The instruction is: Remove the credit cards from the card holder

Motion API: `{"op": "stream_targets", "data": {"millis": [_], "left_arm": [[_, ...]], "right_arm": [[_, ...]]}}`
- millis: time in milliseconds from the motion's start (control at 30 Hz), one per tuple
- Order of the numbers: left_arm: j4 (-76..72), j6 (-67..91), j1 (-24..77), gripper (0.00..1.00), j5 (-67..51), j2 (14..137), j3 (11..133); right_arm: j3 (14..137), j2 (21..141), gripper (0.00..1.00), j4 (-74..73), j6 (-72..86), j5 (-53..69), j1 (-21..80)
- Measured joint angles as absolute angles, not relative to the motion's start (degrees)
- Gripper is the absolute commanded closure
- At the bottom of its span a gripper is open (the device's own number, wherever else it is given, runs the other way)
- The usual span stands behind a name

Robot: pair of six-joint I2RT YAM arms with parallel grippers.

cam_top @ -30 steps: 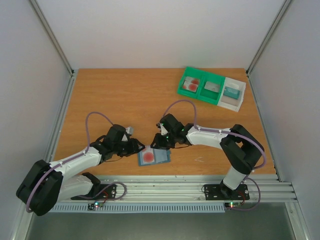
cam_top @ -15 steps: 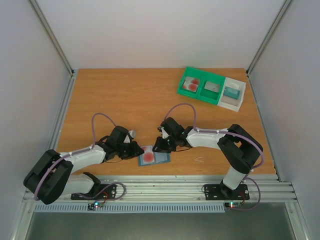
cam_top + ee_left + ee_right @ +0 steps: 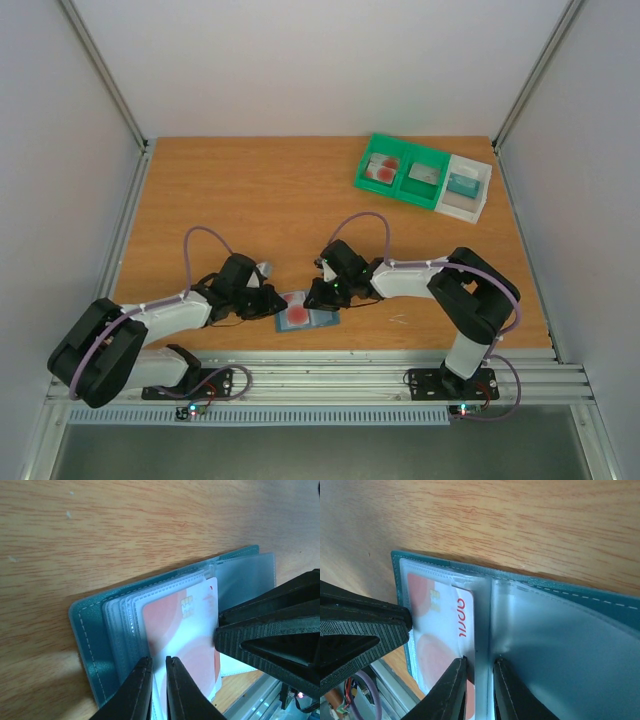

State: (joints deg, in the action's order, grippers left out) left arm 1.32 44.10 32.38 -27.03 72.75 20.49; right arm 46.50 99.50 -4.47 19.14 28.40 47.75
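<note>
The card holder (image 3: 306,314) lies open near the table's front edge, blue-grey with clear inner sleeves. A red and pale credit card (image 3: 185,630) sits in a sleeve; it also shows in the right wrist view (image 3: 442,625). My left gripper (image 3: 272,302) is at the holder's left side. Its tips (image 3: 159,661) are almost closed over the sleeve edge beside the card. My right gripper (image 3: 317,294) is at the holder's middle. Its tips (image 3: 479,664) are pinched on the clear sleeve fold at the holder's (image 3: 570,645) middle, the left finger (image 3: 456,680) on the card's edge.
A green two-compartment tray (image 3: 404,190) stands at the back right with red cards (image 3: 380,168) in its left part and a grey piece (image 3: 425,173) in its right. A white tray (image 3: 480,196) beside it holds a teal piece (image 3: 462,184). The rail runs along the front.
Both grippers have come down and inward onto the open card holder, the left from the left and the right from the right. In the last half second they barely moved.
</note>
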Motion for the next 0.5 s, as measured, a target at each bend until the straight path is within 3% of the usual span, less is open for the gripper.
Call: {"op": "stream_targets", "data": {"millis": [200,500], "left_arm": [[-0.5,44.7,32.2,0.89,-27.3,72.7,19.5],[-1.2,44.4,32.2,0.87,-27.2,72.4,19.0]], "right_arm": [[45.0,99.9,0.99,-1.0,21.1,29.2,47.7],[40.6,97.2,0.99,3.9,22.3,28.8,47.9]]}}
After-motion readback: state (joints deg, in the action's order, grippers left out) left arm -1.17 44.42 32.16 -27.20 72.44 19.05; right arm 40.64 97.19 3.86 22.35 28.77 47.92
